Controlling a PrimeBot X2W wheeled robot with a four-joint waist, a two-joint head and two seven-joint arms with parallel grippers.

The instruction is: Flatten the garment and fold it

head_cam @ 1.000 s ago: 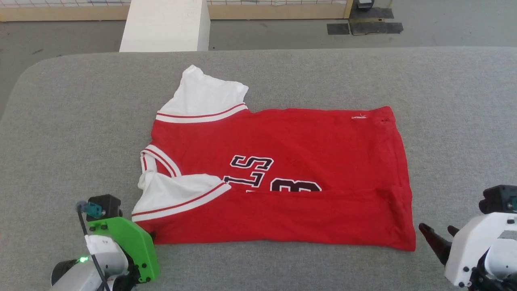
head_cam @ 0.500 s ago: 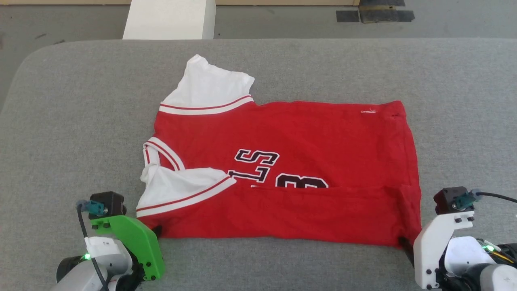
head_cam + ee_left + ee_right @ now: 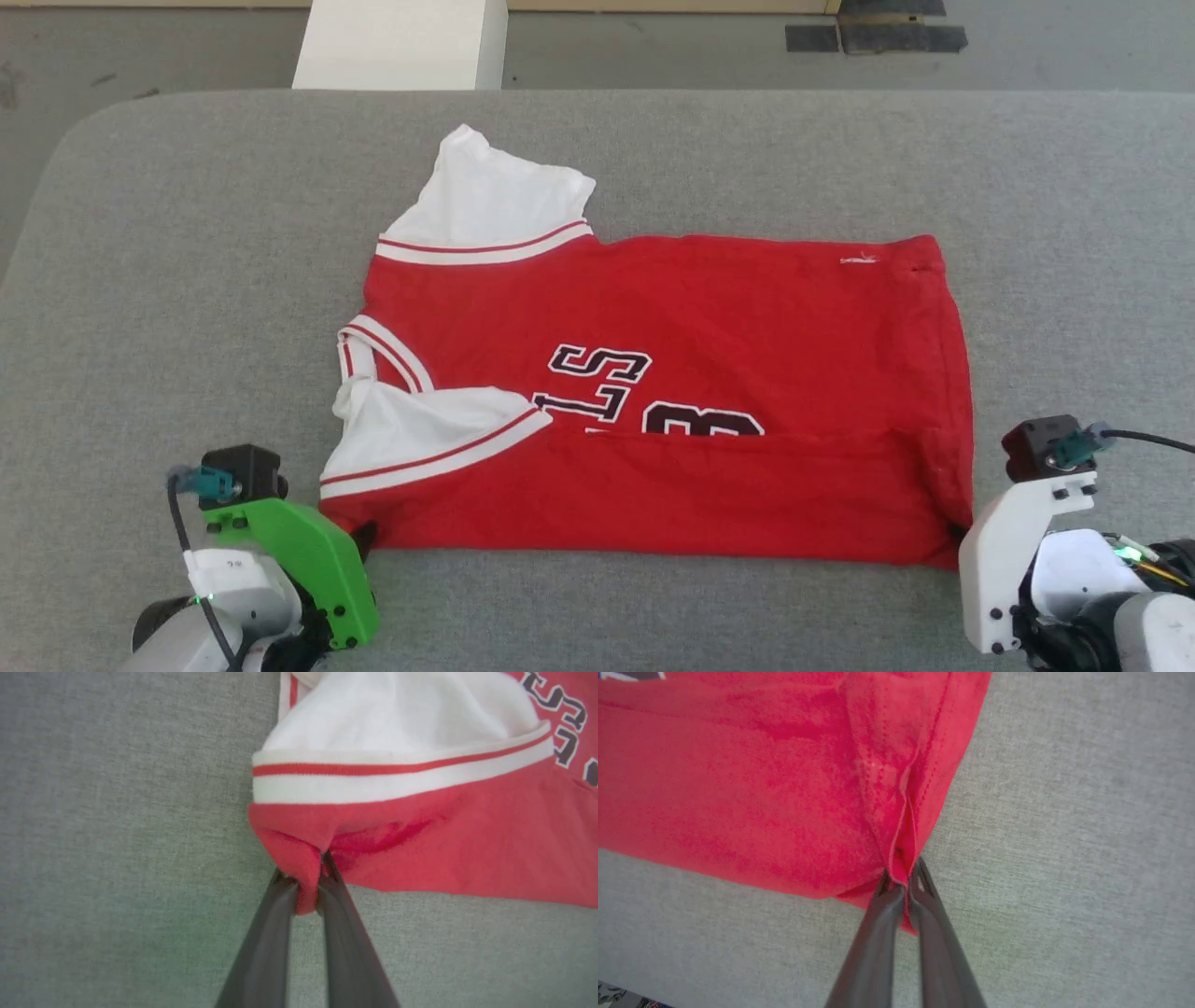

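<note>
Right claw (image 3: pixel 902 877) arrived, pinching garment (image 3: pixel 700 308) at near-right corner, left claw (image 3: pixel 306 877) near-left

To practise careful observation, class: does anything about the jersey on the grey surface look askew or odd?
Yes. The jersey is not flat: its near edge is folded over, cutting off the lettering, and the near white sleeve is folded in over the body.

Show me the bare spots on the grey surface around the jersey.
Widest free patch: the grey surface left of the jersey, out to the rounded edge. Also free: the strip beyond the jersey's far edge, and the stretch right of its hem. The near strip is crowded: the left claw and right claw pinch the jersey's two near corners there.
</note>
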